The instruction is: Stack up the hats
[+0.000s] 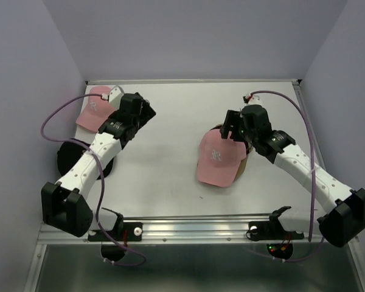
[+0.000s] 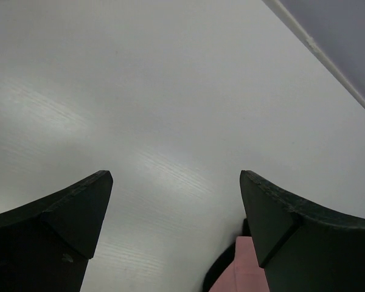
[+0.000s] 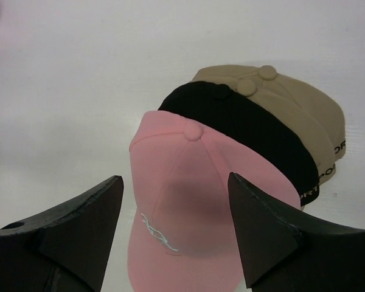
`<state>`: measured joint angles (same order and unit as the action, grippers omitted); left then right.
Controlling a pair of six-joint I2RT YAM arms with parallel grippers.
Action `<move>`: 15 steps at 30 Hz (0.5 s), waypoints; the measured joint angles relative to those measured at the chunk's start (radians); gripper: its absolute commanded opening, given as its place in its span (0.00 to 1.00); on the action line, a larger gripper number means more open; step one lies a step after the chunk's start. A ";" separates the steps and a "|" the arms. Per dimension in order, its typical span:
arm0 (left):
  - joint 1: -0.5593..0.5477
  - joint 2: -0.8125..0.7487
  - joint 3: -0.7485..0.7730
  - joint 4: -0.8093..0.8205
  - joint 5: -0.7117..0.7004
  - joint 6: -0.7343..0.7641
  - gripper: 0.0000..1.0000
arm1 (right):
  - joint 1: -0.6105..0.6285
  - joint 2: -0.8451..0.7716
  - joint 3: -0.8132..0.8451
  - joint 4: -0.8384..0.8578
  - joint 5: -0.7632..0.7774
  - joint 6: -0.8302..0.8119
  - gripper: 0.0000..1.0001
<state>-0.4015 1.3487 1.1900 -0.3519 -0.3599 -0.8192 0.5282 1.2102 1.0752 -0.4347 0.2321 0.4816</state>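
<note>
Pointing brim-first toward the near edge, pink cap (image 1: 218,159) tops the stack (image 3: 292,103); left gripper (image 2: 175,173) and right gripper (image 3: 175,177) spread.

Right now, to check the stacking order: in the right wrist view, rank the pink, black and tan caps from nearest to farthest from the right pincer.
1. Pink cap: directly under the right pincer, on top of the others.
2. Black cap: just behind the pink one.
3. Two tan caps: at the back; those two are too close to call.

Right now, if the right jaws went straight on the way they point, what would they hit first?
Probably the pink hat, lying straight ahead atop the black hat; depth is hard to judge.
</note>
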 measured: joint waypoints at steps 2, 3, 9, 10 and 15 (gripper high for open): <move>0.049 -0.049 -0.068 -0.011 0.000 -0.011 0.99 | 0.000 0.032 -0.012 0.017 -0.044 -0.019 0.73; 0.062 -0.065 -0.087 -0.019 0.000 -0.014 0.99 | 0.000 0.045 -0.015 0.021 -0.058 -0.023 0.73; 0.153 -0.228 -0.220 -0.074 -0.009 -0.055 0.99 | 0.000 0.107 -0.061 0.060 -0.086 -0.038 0.73; 0.171 -0.254 -0.236 -0.085 -0.010 -0.062 0.99 | 0.000 0.104 -0.062 0.065 -0.085 -0.040 0.73; 0.232 -0.338 -0.305 -0.132 -0.015 -0.122 0.99 | 0.000 0.090 -0.066 0.069 -0.082 -0.042 0.81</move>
<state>-0.1692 1.0111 0.8852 -0.4839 -0.3752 -0.9417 0.5285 1.3003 1.0088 -0.3656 0.1505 0.4397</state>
